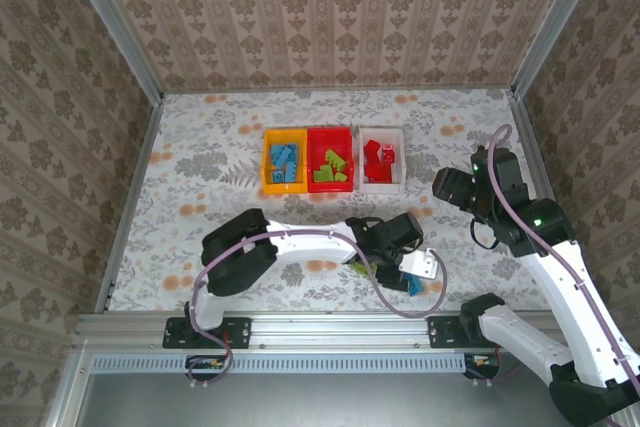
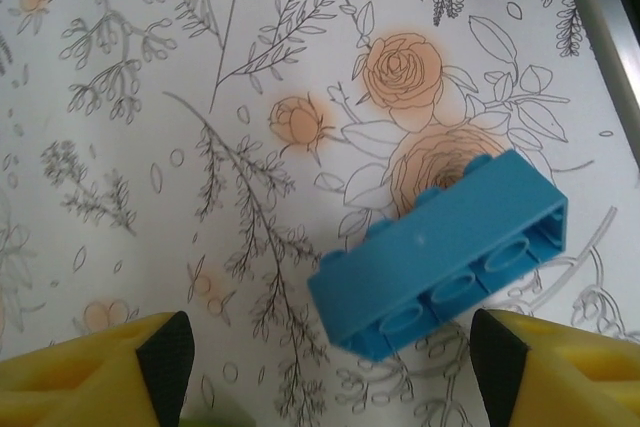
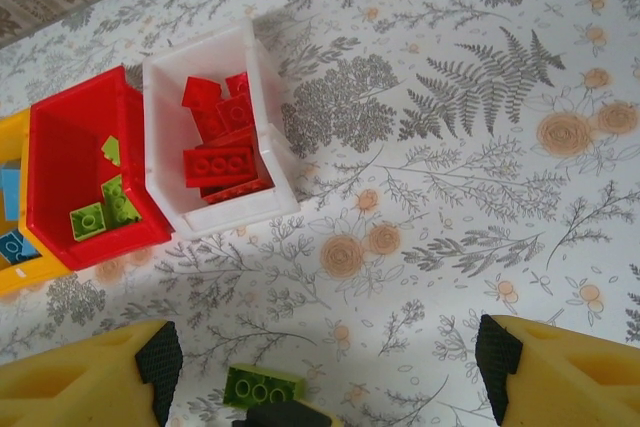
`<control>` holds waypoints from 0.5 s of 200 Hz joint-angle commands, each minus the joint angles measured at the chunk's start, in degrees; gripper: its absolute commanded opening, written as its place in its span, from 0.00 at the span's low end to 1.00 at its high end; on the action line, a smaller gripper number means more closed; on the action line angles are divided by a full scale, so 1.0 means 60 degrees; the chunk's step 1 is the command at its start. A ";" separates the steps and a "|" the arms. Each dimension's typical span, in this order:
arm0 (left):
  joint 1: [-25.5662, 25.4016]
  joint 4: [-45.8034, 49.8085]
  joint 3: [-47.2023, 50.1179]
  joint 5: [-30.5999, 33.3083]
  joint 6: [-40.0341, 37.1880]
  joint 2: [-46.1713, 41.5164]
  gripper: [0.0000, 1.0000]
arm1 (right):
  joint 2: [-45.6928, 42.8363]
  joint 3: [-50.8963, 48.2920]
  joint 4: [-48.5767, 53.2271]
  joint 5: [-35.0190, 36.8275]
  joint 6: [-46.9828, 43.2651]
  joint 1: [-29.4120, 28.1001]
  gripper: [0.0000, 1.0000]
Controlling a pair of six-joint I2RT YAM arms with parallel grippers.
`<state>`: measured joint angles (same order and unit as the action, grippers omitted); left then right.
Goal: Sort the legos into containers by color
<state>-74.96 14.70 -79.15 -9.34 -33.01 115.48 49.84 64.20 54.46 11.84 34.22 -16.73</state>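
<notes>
Left wrist view puts a blue lego (image 2: 440,252) on its side on the bench (image 2: 150,197), lying between the spread fingers of the left pincer (image 2: 330,352) but nearer the right one, and not yet gripped. From the top external view, this brick (image 1: 413,285) sits close to the near edge, well apart from the containers. There the yellow-orange bin (image 1: 267,160) holds blue pieces, the red bin (image 1: 330,131) green ones, and the white bin (image 1: 383,188) red ones.

We judge the step in hand to be picking up this blue brick. Next we would centre over it, lower, close across its long sides, and carry it to the yellow-orange bin.

The right pincer (image 3: 330,357) hangs with fingers apart and nothing between them; a green lego (image 3: 262,385) lies below it.
</notes>
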 commanded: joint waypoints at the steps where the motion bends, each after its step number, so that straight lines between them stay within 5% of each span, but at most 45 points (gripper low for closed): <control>1: -0.0199 0.0043 -0.0460 -0.0340 -0.0357 0.0269 0.76 | 0.0122 0.0286 0.0293 -0.0422 -0.0260 0.0187 0.81; 100: -0.0251 0.0768 -0.0876 -0.1194 0.0168 0.0814 0.70 | 0.0512 0.0058 -0.0152 -0.1297 -0.0232 0.0759 0.80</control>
<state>-76.12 15.73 -82.48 -12.75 -33.19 119.11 52.64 64.45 54.19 6.11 32.99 -12.88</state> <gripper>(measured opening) 0.730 0.803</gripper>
